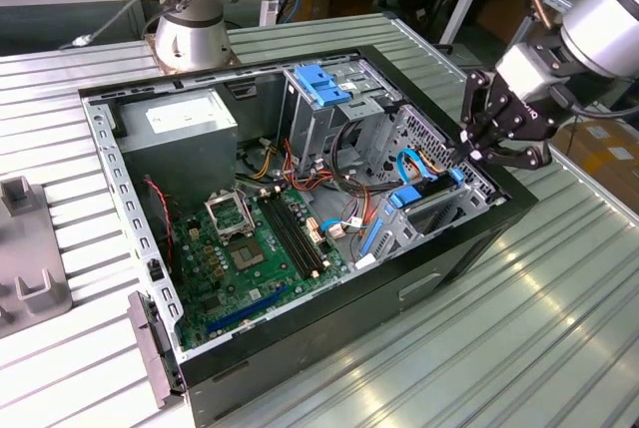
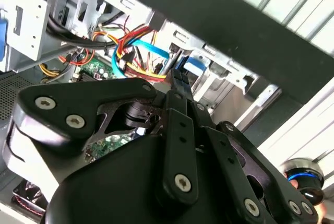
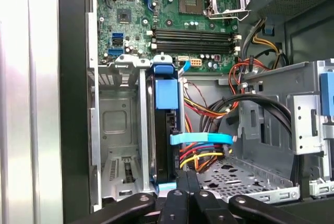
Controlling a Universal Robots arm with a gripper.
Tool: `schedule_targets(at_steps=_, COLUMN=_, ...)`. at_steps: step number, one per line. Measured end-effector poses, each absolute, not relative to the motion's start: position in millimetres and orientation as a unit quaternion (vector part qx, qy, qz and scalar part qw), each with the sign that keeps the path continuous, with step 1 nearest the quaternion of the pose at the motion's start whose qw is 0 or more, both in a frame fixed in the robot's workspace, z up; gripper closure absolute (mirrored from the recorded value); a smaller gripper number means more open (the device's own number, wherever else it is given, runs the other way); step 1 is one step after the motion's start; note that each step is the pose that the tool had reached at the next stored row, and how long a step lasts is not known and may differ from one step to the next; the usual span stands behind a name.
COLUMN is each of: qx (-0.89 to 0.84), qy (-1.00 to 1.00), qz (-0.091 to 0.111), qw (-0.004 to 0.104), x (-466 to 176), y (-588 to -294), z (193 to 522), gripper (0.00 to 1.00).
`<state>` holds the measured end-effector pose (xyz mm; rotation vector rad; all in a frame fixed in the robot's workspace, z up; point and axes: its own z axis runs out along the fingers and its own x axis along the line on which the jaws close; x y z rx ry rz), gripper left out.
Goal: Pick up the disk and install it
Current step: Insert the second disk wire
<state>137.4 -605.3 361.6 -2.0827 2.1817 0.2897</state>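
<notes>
The disk (image 3: 166, 98), dark metal with bright blue carrier rails, stands on edge inside the lower drive cage (image 3: 117, 130) of the open computer case (image 1: 329, 333). In the exterior view the disk (image 1: 424, 199) sits by the case's wall on that view's right. My gripper (image 1: 469, 156) hangs just above that end of the case. In the first wrist view its black fingers (image 3: 189, 182) lie pressed together, close beside the disk's light blue end. I cannot tell if they touch it. The second wrist view shows the gripper (image 2: 175, 94) tapering to one closed tip above the cage.
A green motherboard (image 1: 255, 248), a grey power supply (image 1: 185, 124) and a tall drive bay with a blue bracket (image 1: 324, 84) fill the case. Red, yellow and blue cables (image 3: 209, 153) run beside the disk. The arm's base (image 1: 190, 39) stands behind the case. Grey fixtures (image 1: 30, 268) sit at the exterior view's left.
</notes>
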Motion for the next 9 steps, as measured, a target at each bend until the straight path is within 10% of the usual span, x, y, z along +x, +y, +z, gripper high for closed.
schedule_targets(at_steps=9, qx=-0.686, qy=0.719, qz=0.096, qw=0.056, x=141.4, y=-605.3, z=363.4, gripper=0.9)
